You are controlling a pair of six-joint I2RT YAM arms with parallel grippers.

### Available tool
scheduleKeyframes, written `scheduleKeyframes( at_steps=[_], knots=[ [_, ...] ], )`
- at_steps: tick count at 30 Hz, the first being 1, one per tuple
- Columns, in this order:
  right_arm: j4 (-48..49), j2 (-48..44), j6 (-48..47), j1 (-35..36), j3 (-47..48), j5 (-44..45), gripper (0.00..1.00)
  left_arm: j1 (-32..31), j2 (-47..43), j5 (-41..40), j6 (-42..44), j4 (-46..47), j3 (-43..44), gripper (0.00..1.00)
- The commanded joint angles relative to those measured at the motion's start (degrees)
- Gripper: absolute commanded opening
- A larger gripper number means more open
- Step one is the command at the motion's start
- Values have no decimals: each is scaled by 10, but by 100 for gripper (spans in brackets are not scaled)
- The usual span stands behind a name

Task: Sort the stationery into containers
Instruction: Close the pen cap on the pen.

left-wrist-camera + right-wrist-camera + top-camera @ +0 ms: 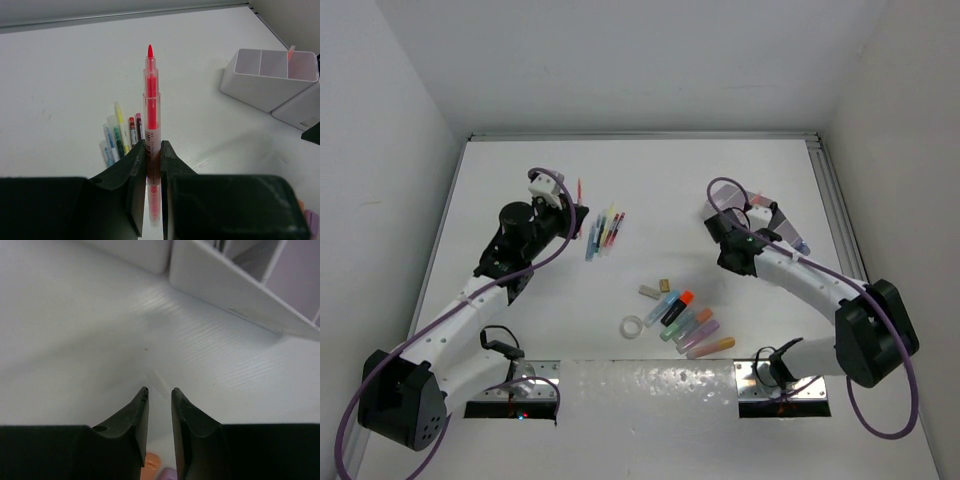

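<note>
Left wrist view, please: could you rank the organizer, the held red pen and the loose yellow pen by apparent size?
1. organizer, the bulkiest.
2. red pen, longest but thin; nearness to the camera enlarges it.
3. yellow pen, the smallest.

White table between plain pale walls, perhaps a metal rail alongside.

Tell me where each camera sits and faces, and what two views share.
Top: above and behind, looking down on the table; left arm and right arm show.
Left wrist: behind the left claw gripping a red pen, facing the organizer.
Right wrist: behind the empty right claw, facing the table beside the organizer.
Shared: both wrist views show the organizer.
</note>
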Motion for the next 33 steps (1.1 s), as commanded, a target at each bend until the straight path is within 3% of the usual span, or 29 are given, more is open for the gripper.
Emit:
scheduleKeyframes(
  at_steps=[1, 6, 9, 10, 12, 15, 17, 21, 24, 28, 29, 33],
  knots=[
    [36, 7, -225, 3, -16, -80, 24, 2, -9, -2, 4, 24, 0, 0],
    [60, 8, -275, 2, -25, -117, 35, 3, -8, -3, 7, 21, 2, 0],
    [72, 0, -246, -4, -26, -123, 44, 3, -8, -2, 7, 20, 3, 0],
    [70, -10, -189, -6, -24, -116, 53, 2, -8, -2, 5, 20, 3, 0],
    [35, -18, -94, -18, -13, -104, 54, 3, -9, -2, 5, 18, 3, 0],
    [-11, -39, 162, -26, -14, -94, 54, 2, -7, -2, 4, 18, 0, 0],
    [4, -48, 238, -25, -41, -82, 53, 3, -7, -1, 1, 20, -1, 0],
    [30, -59, 306, -19, -68, -37, 45, 3, -9, 3, 1, 21, 0, 0],
    [21, -41, 258, -28, -58, -34, 41, 3, -12, -3, 4, 19, -2, 0],
    [-18, -27, 283, -37, -62, -65, 44, 3, -14, -4, 3, 15, -5, 0],
    [-12, -33, 296, -37, -79, -72, 49, 3, -14, -3, 2, 16, -5, 0],
    [44, -43, 349, -36, -112, -92, 55, 3, -11, 3, -1, 17, -3, 0]
  ],
)
